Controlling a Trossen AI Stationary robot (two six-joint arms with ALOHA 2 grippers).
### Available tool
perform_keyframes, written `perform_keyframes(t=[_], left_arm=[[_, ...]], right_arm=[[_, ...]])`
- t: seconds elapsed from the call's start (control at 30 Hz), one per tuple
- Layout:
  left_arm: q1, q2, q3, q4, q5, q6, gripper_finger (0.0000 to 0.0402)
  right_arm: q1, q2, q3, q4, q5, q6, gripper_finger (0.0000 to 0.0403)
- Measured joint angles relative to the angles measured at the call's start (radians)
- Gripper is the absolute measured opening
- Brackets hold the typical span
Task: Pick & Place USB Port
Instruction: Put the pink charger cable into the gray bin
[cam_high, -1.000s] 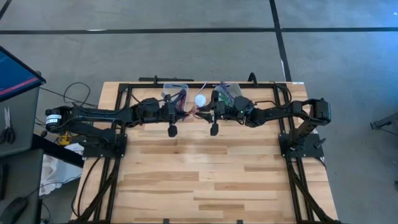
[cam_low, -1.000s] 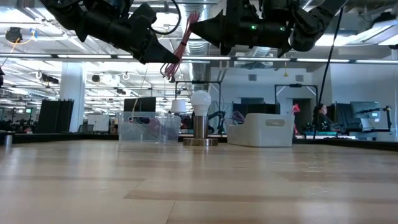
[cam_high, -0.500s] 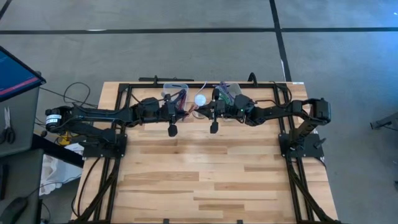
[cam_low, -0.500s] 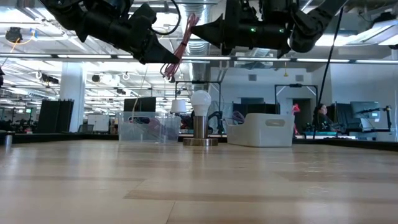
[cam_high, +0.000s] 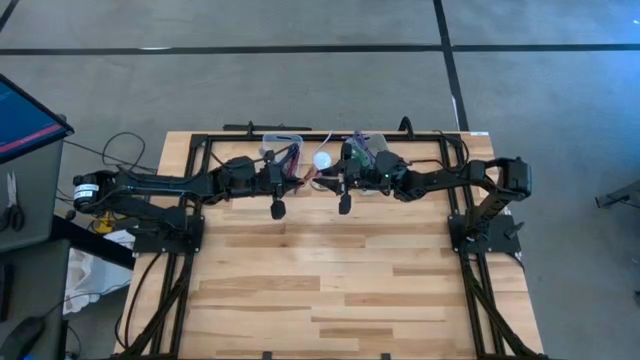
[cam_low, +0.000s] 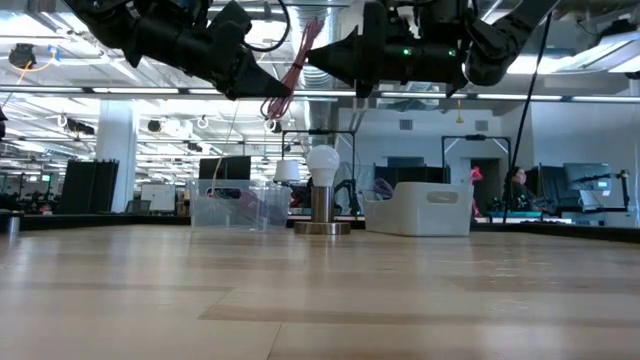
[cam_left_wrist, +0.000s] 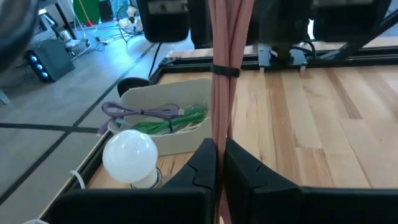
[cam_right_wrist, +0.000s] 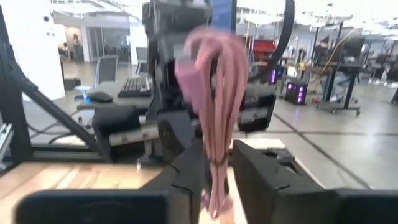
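Item: pink USB cable bundle (cam_left_wrist: 222, 74), coiled and cinched by a dark tie; hangs in the air above the table (cam_high: 340, 280) at its 12 o'clock edge, between both arms.
Holders: left gripper (cam_left_wrist: 219, 163) pinched on the bundle; right gripper (cam_right_wrist: 214, 165) straddles the strands, closure cannot be told.
Handling (judged): light, limp, swings freely; plug ends fragile. Best grasped near the tie.
Nearby: white bulb (cam_left_wrist: 129, 155), white bin (cam_left_wrist: 163, 127).

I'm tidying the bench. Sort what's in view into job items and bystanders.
Job items:
- bundled pink USB cable, held off the table
- left gripper, shut on it
- right gripper, around it

Bystanders:
- white round bulb lamp
- white plastic bin
- clear plastic bin
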Motion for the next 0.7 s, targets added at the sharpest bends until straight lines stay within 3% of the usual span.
perform_keyframes(t=[0.2,0.47,0.6,0.7], left_arm=[[0.0,0.0,0.0,0.007,0.011,0.0,0.001],[0.0,0.0,0.0,0.01,0.011,0.0,0.001],[0.0,0.0,0.0,0.012,0.012,0.0,0.001],[0.0,0.0,0.0,0.012,0.011,0.0,0.001]], right_arm=[[0.0,-0.001,0.001,0.008,0.0,-0.008,0.0126],[0.022,-0.001,0.071,-0.058,0.001,-0.022,0.015],[0.021,-0.001,0.085,-0.07,0.024,-0.035,0.0141],[0.015,-0.001,0.085,-0.071,0.037,-0.037,0.0097]])
